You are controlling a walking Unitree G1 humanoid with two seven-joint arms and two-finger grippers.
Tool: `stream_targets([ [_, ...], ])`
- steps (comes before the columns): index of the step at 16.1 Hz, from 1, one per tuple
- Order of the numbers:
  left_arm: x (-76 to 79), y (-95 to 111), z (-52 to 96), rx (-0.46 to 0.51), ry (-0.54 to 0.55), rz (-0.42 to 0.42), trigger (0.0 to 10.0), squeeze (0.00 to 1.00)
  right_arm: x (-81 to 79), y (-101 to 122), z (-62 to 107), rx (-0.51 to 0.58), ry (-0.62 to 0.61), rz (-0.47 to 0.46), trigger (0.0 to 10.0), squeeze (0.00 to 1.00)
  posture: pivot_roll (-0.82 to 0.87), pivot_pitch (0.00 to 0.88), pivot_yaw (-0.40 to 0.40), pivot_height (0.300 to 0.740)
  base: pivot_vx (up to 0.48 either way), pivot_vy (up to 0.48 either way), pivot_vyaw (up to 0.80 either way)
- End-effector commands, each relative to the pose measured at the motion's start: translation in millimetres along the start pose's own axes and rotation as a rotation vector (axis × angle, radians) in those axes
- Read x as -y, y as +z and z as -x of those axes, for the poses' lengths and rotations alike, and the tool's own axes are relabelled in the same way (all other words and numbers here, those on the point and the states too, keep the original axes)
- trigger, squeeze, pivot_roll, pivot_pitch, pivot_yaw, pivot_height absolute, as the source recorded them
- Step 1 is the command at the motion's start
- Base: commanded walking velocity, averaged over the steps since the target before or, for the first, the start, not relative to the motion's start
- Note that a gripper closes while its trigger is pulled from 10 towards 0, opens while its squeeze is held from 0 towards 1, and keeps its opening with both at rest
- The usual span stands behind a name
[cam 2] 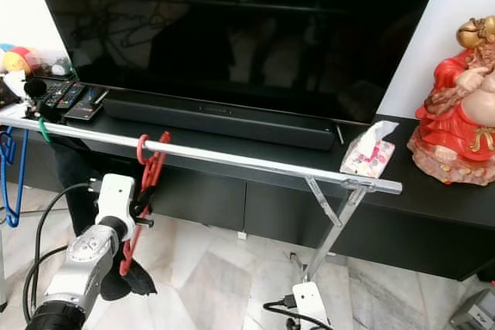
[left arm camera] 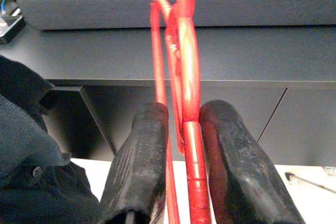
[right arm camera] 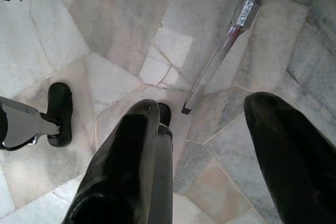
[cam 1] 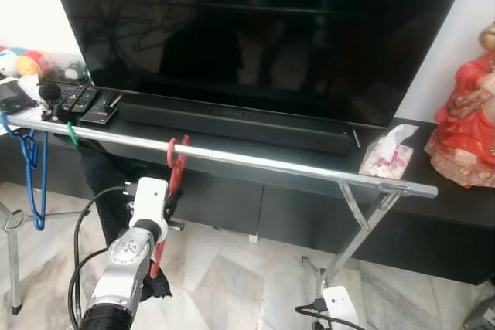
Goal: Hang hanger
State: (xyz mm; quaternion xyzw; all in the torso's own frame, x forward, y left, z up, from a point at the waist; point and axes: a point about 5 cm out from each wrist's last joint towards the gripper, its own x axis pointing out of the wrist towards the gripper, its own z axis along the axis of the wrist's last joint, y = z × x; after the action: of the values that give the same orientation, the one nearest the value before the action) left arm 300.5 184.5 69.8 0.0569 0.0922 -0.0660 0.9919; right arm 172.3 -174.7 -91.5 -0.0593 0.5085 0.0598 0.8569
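Red hanger (cam 1: 175, 166): its hook curls over the silver rail (cam 1: 255, 159) of the drying rack, left of the rail's middle, and its body hangs down below toward the marble floor (cam 1: 232, 284). The left pincer (left arm camera: 178, 145) is clamped on the hanger's red wire just under the hook, one black finger (left arm camera: 137, 161) on each side with the wire pressed between them, as the left wrist view shows. The silver left arm (cam 1: 124, 268) reaches up from below the rail.

The right pincer (right arm camera: 202, 145) hangs low over the marble floor with its fingers spread apart and nothing between them; a leg of the rack (right arm camera: 218, 59) slants across the tiles beyond it.

A blue hanger (cam 1: 32, 168) hangs at the far left end of the rail, with a green hook (cam 1: 72, 134) just beside it. Behind the rail, a black TV cabinet (cam 1: 433, 206) carries a large dark television (cam 1: 255, 28), a soundbar (cam 1: 232, 121), remote controls (cam 1: 85, 102), a tissue pack (cam 1: 387, 156) and a red figurine (cam 1: 468, 121).
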Motion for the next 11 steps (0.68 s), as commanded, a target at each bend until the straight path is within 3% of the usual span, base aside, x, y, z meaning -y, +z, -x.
stream_targets([
  [1,1.2,2,1.4,0.004,-0.005,0.001,10.0,0.95,0.4,0,0.0,-0.004,-0.001,0.0,10.0,0.0,0.01,0.0,-0.049,0.74,0.0,0.0,0.0],
  [7,5.1,9,21.1,0.059,-0.001,0.009,10.0,0.96,0.1,0,0.0,-0.004,0.0,-0.001,10.0,0.0,0.01,0.0,-0.046,0.74,0.0,0.0,0.0],
  [11,14.3,14,49.9,0.134,-0.033,0.002,10.0,0.95,0.0,0,0.0,-0.005,0.001,-0.001,10.0,0.0,0.01,0.0,-0.046,0.74,0.0,0.0,0.0],
])
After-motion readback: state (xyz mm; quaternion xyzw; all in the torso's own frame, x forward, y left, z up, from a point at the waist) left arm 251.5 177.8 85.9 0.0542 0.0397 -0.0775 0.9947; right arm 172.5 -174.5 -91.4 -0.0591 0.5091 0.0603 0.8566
